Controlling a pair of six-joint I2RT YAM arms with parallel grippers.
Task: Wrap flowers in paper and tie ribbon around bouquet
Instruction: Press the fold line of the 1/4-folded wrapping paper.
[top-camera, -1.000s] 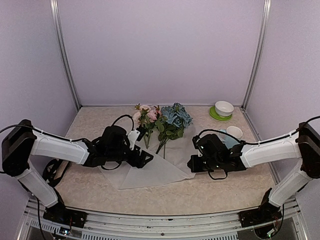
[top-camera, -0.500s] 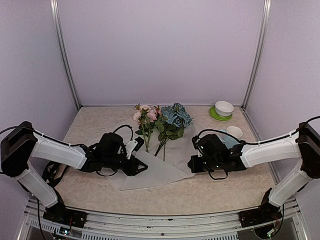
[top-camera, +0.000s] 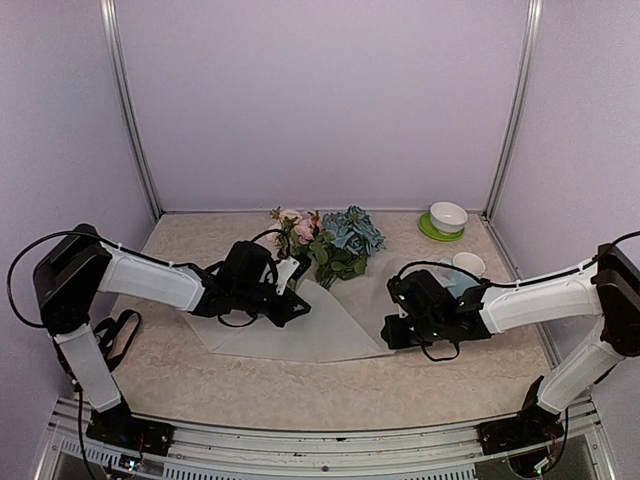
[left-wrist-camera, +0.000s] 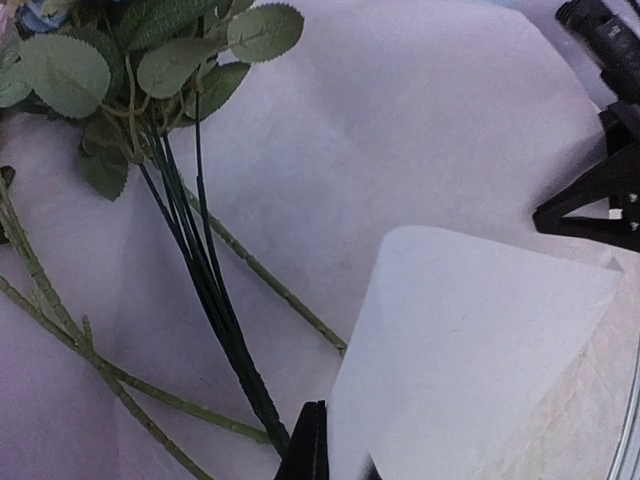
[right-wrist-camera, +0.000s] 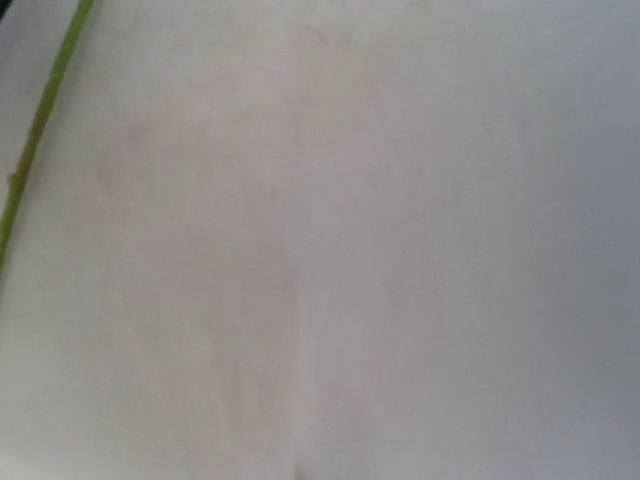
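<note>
My left gripper (left-wrist-camera: 322, 452) is pinched shut on a folded flap of the paper (top-camera: 335, 338), beside the stems of the flowers (top-camera: 335, 243), which lie on the paper's far side. My right gripper (top-camera: 395, 328) sits at the paper's right edge and I cannot tell how its jaws stand; bare table (top-camera: 300, 388) lies past the near edge.

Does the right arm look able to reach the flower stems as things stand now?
Probably yes. Only flat paper lies between the right gripper and the stems. The left gripper holds a raised flap near the stem ends, so the upper stems, nearer the leaves, look easier to reach.
</note>
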